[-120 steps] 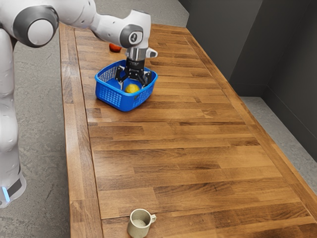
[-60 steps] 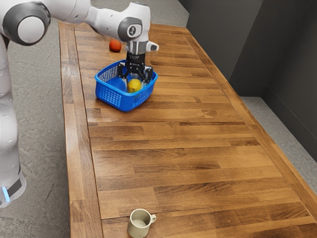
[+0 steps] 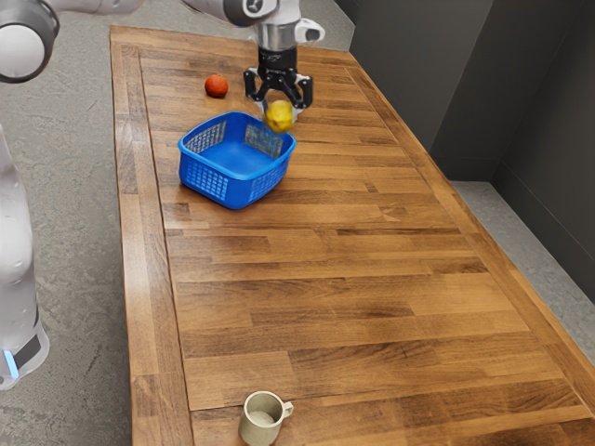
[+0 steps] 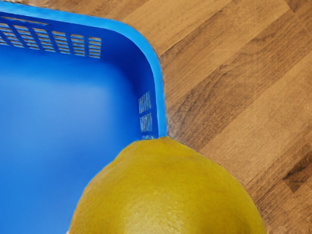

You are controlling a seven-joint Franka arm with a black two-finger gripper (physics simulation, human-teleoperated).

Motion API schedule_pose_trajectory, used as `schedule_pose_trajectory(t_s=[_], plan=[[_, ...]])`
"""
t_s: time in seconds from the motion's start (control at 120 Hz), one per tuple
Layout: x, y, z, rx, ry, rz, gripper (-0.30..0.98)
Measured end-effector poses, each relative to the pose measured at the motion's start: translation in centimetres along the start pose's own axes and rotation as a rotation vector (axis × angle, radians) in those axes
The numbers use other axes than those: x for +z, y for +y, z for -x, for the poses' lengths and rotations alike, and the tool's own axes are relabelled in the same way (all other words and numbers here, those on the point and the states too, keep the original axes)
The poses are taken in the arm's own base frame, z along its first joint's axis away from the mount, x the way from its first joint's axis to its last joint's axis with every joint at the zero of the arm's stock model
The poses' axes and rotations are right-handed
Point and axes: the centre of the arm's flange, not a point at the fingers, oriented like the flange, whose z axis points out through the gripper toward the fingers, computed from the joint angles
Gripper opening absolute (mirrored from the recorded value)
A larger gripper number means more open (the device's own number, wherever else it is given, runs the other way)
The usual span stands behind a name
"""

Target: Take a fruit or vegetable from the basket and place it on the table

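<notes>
My gripper (image 3: 279, 110) is shut on a yellow lemon (image 3: 280, 116), one finger on each side of it. The lemon hangs above the far right corner of the blue basket (image 3: 206, 175) in the exterior view. In the wrist view the lemon (image 4: 170, 190) is large and close under my hand, overlapping the rim of the basket (image 4: 158, 92). No other fruit is visible inside the basket. The wooden table (image 3: 344, 269) lies beneath everything.
A red-orange round fruit (image 3: 216, 85) rests on the table behind the basket. A beige mug (image 3: 261, 420) stands at the near end of the table, far from my hand.
The lemon has risen out of the basket in my gripper and travelled toward the exterior view's right and upper edge. The basket and mug have stayed put.
</notes>
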Motion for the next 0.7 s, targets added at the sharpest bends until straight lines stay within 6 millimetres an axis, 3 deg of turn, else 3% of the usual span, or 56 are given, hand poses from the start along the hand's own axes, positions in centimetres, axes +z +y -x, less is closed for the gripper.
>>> schedule_pose_trajectory(t_s=[0.183,0.4,0.517,0.608,0.7], plan=[[0.3,3.0,0.6,0.070,0.004,-0.046,0.33],[1.8,9.9,-0.1,0.186,0.013,-0.073,0.33],[2.9,13.4,1.1,0.254,-0.003,-0.075,0.33],[3.5,15.0,2.5,0.293,-0.020,-0.072,0.49],[3.6,15.1,2.8,0.303,-0.028,-0.071,0.58]])
